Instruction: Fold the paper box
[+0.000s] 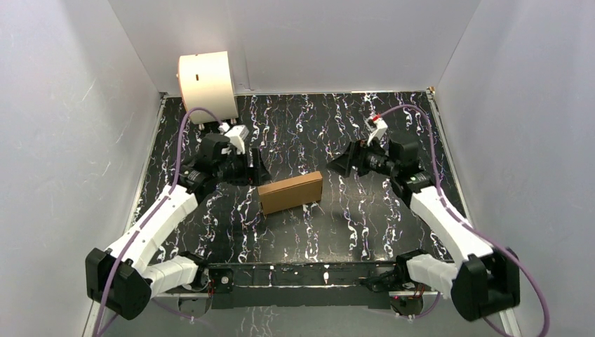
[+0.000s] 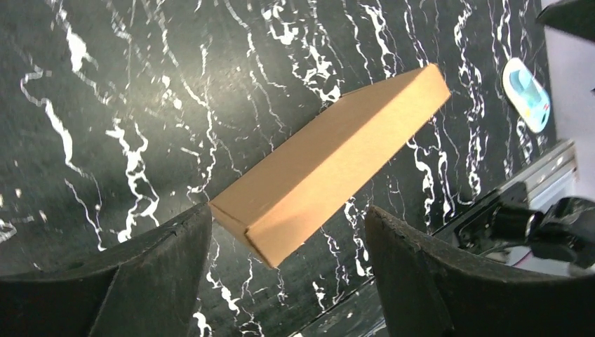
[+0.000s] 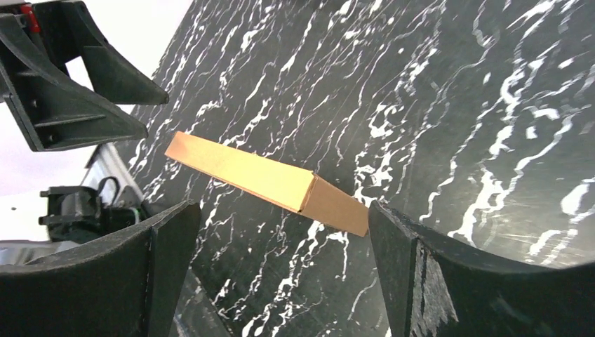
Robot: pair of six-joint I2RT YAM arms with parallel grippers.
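The paper box [image 1: 290, 192], a closed flat brown cardboard mailer, lies on the black marbled table between the two arms. My left gripper [image 1: 256, 168] hovers just left of it, open and empty. In the left wrist view the paper box [image 2: 330, 163] runs diagonally ahead of the left gripper [image 2: 288, 235], its near corner just beyond the spread fingers [image 2: 168, 246]. My right gripper [image 1: 342, 163] stands open a short way right of the box. In the right wrist view the paper box [image 3: 270, 182] lies clear of the right gripper [image 3: 284, 239], apart from its fingers [image 3: 407, 246].
A cream-white cylindrical drum [image 1: 207, 84] stands at the back left corner against the white wall. White walls enclose the table on three sides. A black rail [image 1: 302, 270] runs along the near edge between the arm bases.
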